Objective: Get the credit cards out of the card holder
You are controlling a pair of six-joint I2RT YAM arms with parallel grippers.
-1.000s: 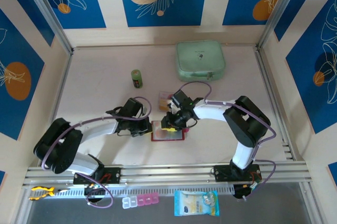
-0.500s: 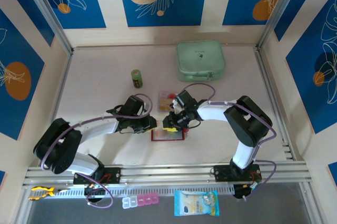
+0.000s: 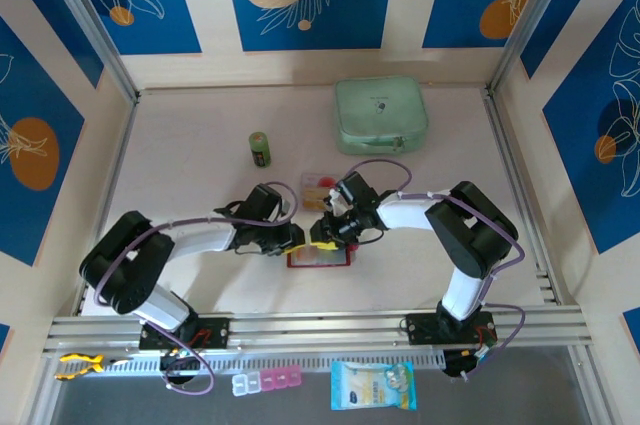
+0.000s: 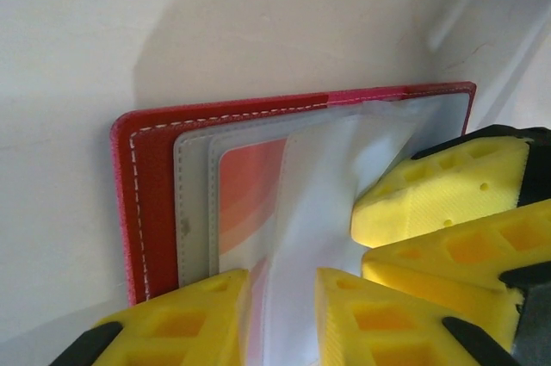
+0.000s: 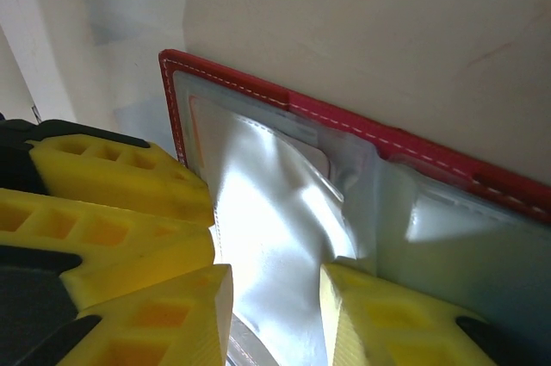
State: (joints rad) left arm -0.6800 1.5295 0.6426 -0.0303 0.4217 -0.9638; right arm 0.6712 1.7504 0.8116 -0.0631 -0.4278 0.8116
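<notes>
The left tool (image 4: pixel 280 288) stood partly spread astride the clear pocket (image 4: pixel 318 176). The right tool (image 5: pixel 274 276) straddled it too, but I could not tell whether it gripped. The card holder (image 4: pixel 142 202) lay open on the surface (image 3: pixel 200 195), midway along its near edge. It probably wanted pinning flat while the orange credit card (image 4: pixel 250 202) slid straight out.

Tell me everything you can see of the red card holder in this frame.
The card holder is a small red wallet with white stitching, lying open and flat on the table. Its clear plastic pockets are lifted and crumpled; an orange-banded card shows inside. The left gripper and right gripper, jaws apart, straddle the raised film from opposite sides.
</notes>
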